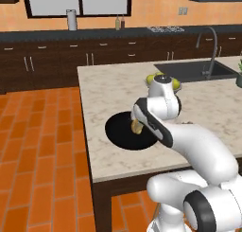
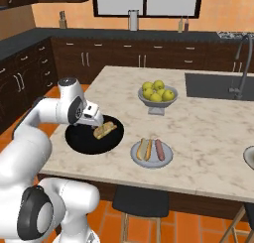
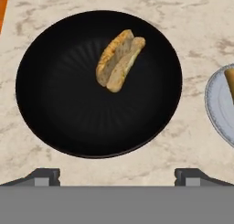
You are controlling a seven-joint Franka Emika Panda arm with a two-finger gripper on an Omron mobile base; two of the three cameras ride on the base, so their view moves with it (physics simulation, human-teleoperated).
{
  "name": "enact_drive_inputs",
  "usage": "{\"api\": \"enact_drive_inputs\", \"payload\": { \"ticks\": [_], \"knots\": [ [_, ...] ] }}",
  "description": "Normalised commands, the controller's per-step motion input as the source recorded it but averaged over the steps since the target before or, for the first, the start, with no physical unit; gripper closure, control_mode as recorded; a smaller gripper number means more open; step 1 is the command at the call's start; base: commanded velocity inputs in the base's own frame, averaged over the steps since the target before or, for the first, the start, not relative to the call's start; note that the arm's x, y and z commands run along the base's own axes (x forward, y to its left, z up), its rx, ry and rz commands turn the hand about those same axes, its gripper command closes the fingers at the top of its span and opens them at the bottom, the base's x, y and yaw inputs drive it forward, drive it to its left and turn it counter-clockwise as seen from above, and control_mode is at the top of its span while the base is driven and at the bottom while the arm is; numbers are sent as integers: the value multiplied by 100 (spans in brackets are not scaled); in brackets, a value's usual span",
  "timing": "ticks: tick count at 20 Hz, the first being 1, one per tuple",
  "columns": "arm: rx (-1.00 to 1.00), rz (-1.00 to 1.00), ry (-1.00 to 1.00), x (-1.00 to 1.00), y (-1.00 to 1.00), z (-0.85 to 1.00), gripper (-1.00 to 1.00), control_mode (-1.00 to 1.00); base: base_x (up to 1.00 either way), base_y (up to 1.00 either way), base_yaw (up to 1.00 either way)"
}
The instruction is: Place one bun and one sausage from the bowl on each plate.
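The left base view looks forward and down from behind the arm's left side, across the marble island (image 1: pixel 118 84) toward the back wall. The right base view faces the same island from the other side. Both share the black bowl (image 2: pixel 84 140). The hand view looks almost straight down, close over the bowl, apparently with a plate (image 3: pixel 219 106) edge at right.

open counter all round black bowl (image 3: pixel 55 127); one bun (image 3: pixel 119 61) inside, rest of bowl bare, clear from above. plate (image 2: pixel 152 160) w/ food just beside bowl's edge. fruit bowl (image 2: pixel 158 99) further back, well apart.
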Motion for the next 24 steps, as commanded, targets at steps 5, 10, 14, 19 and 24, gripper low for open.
{"api": "enact_drive_inputs", "payload": {
  "ticks": [5,10,14,19,24],
  "knots": [
    [0,-9,0,52,10,-17,-100,-100,0,0,0],
    [-1,-8,0,36,0,-20,-100,-100,0,0,0],
    [-3,-11,0,40,0,-30,-100,-100,0,0,0],
    [-1,-4,1,40,0,-25,-100,-100,0,0,0],
    [-4,0,8,57,10,-37,-100,-100,0,0,0]
  ]
}}
